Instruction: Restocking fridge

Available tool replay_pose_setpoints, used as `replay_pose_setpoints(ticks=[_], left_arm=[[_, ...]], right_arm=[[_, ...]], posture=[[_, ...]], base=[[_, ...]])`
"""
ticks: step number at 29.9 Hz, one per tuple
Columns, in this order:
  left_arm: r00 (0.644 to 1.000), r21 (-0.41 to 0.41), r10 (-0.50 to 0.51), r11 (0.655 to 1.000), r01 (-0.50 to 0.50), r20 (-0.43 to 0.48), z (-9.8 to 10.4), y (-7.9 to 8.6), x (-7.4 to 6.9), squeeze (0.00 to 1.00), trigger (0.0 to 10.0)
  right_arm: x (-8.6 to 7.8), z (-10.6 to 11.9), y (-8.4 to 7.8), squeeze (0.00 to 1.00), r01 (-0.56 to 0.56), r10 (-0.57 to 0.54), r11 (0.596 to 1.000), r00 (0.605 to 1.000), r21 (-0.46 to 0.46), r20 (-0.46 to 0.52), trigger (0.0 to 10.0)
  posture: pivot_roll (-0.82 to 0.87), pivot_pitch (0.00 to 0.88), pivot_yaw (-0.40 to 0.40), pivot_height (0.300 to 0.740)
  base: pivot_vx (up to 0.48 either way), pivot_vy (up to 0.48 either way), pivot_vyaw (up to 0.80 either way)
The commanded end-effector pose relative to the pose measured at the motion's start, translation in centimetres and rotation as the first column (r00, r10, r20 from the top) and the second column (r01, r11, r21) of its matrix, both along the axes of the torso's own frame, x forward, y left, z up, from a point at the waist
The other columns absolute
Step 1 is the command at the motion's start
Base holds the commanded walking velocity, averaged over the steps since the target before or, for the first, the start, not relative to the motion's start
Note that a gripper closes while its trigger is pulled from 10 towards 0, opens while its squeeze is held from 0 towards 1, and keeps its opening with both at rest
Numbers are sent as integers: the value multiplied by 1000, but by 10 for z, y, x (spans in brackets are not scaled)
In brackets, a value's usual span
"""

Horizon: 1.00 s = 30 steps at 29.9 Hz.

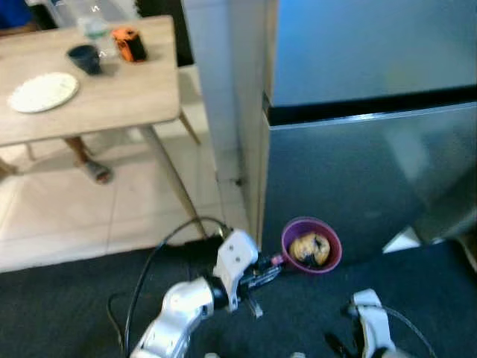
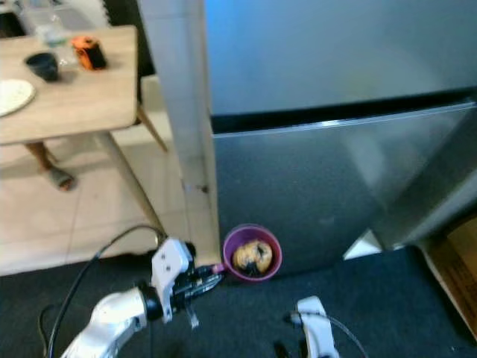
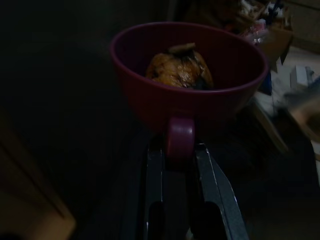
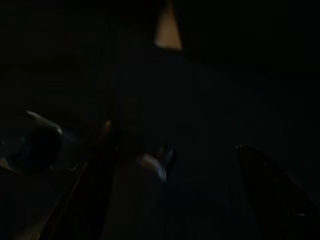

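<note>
A purple bowl (image 1: pixel 322 233) holding a browned, dark-spotted piece of food (image 1: pixel 310 248) hangs low in front of the fridge (image 1: pixel 358 171), whose steel doors are closed. My left gripper (image 1: pixel 274 262) is shut on the bowl's small handle (image 3: pixel 180 136), seen close up in the left wrist view with the bowl (image 3: pixel 150 95) just beyond the fingers (image 3: pixel 212 175). My right arm (image 1: pixel 370 322) hangs low near the bottom edge; its wrist view is too dark to read.
A wooden table (image 1: pixel 112 97) stands at the far left with a white plate (image 1: pixel 42 92), a dark cup (image 1: pixel 85 58), an orange object (image 1: pixel 129 44) and a clear bottle (image 1: pixel 93 28). A person's foot (image 1: pixel 93 170) rests under it. Dark carpet (image 1: pixel 74 298) meets pale tiles.
</note>
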<state>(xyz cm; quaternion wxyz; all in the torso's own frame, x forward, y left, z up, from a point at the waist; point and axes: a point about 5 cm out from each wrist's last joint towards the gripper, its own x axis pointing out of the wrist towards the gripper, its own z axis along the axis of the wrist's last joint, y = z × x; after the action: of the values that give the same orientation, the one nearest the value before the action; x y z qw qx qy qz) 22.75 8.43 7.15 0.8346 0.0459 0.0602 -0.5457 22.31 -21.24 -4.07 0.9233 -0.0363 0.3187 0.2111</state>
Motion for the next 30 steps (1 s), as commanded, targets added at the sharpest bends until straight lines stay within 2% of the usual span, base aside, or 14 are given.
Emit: replay_pose_setpoints(ticks=[1, 3, 8, 17, 21, 24, 30], left_arm=[[999, -3, -39, 999, 38, -15, -2, 0, -6, 0, 10000], [999, 1, -47, 999, 47, -23, -4, 0, -8, 0, 10000], [999, -1, -36, 999, 36, -29, -4, 1, -7, 0, 10000], [998, -9, -47, 999, 46, -40, -2, 3, -7, 0, 10000], [998, -12, -43, 999, 42, -45, -3, 3, -6, 0, 10000], [998, -21, -50, 999, 49, -46, -3, 2, -7, 0, 10000], [994, -39, -90, 995, 88, -63, -2, 0, -12, 0, 10000]], right_arm=[[-5, -2, 5, 0, -51, 51, 998, 999, 21, -11, 10000], [1, 4, 5, 0, -109, 108, 994, 994, 19, 14, 10000], [5, 7, 3, 0, -124, 124, 992, 992, 4, 20, 10000], [19, 20, 1, 0, -125, 123, 992, 988, 14, 88, 10000], [31, 32, 2, 0, -158, 154, 987, 978, 18, 144, 10000], [39, 41, 5, 0, -199, 192, 980, 964, 20, 184, 10000], [65, 74, 16, 0, -298, 260, 952, 908, 70, 329, 10000]], posture=[[-66, 167, 15, 740], [-67, 167, 13, 740], [-67, 167, 13, 740], [-66, 167, 11, 740], [-69, 167, 14, 740], [-69, 167, 14, 740], [-70, 164, 10, 740]], base=[[0, 0, 794], [0, 0, 794], [0, 0, 788], [0, -413, 0], [0, -68, 0], [0, 0, 0], [0, 0, 0]])
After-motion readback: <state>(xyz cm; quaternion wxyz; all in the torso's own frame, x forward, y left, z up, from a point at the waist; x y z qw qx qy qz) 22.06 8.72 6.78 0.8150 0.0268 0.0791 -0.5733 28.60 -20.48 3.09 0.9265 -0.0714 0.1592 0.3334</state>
